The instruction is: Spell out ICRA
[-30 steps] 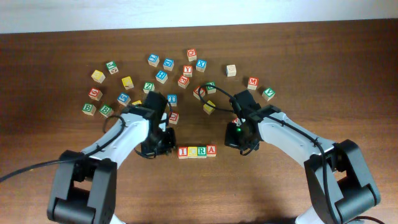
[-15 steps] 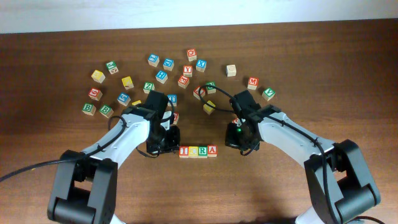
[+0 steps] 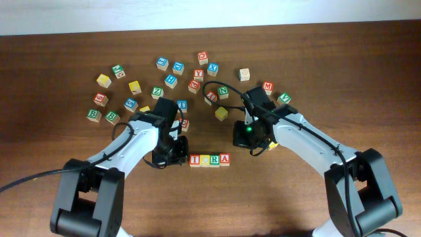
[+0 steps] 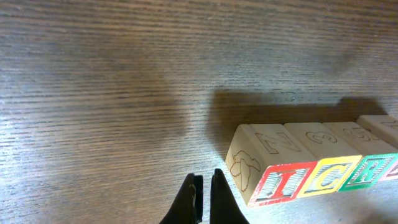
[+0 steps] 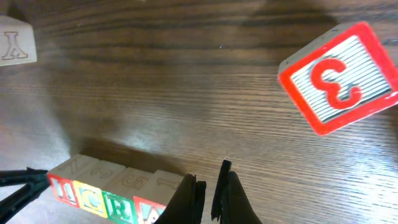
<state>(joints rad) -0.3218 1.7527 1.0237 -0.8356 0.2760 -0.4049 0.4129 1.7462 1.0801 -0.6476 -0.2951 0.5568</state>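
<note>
Wooden letter blocks [image 3: 210, 160] reading ICRA sat in a touching row on the table [image 3: 342, 72], the left gripper [image 4: 204, 191] just beside the I, the right gripper [image 5: 209, 184] near the A, both pressed together, empty.

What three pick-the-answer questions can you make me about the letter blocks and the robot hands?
1. Where does the I block lie?
A) on top of the row
B) at the end of the row, beside the left gripper
C) far away at the table's edge

2. How many blocks make the row?
A) two
B) six
C) four

3. How are the left gripper's fingers?
A) shut, holding nothing
B) wide open
C) clamped on a block

Answers:
1 B: the left wrist view shows the I block first in line, right next to the fingers.
2 C: four letters show side by side from overhead.
3 A: the fingers nearly touch and nothing sits between them.
</note>
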